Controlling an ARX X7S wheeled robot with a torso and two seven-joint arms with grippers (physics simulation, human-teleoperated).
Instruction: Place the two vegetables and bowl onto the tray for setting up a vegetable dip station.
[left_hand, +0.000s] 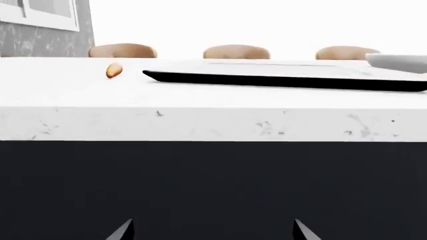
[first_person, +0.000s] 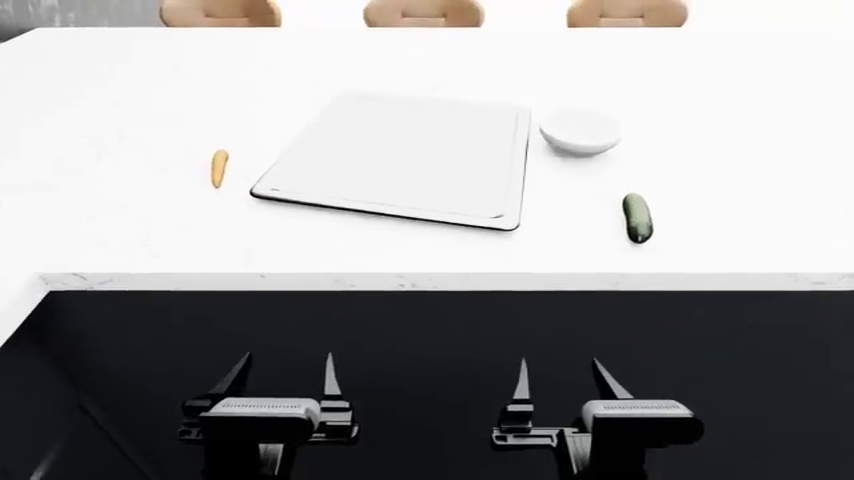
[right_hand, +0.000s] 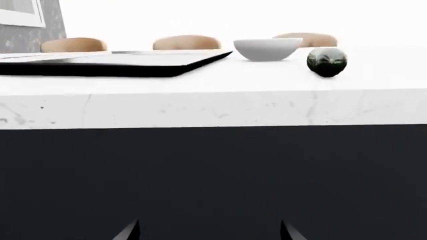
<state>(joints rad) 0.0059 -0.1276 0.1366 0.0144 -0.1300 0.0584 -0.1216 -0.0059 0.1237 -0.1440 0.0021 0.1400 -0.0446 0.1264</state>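
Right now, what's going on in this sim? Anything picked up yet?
Nothing is held yet. The left gripper and the right gripper are both open, below the counter's front edge. On the white counter the tray is bare. The carrot lies apart on its left, the bowl sits by its far right corner, and the cucumber lies off to its right, nearer the edge.

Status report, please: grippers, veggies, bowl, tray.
Left gripper and right gripper open, empty, below counter edge. Carrot, cucumber, bowl all off tray. Nothing in the way.
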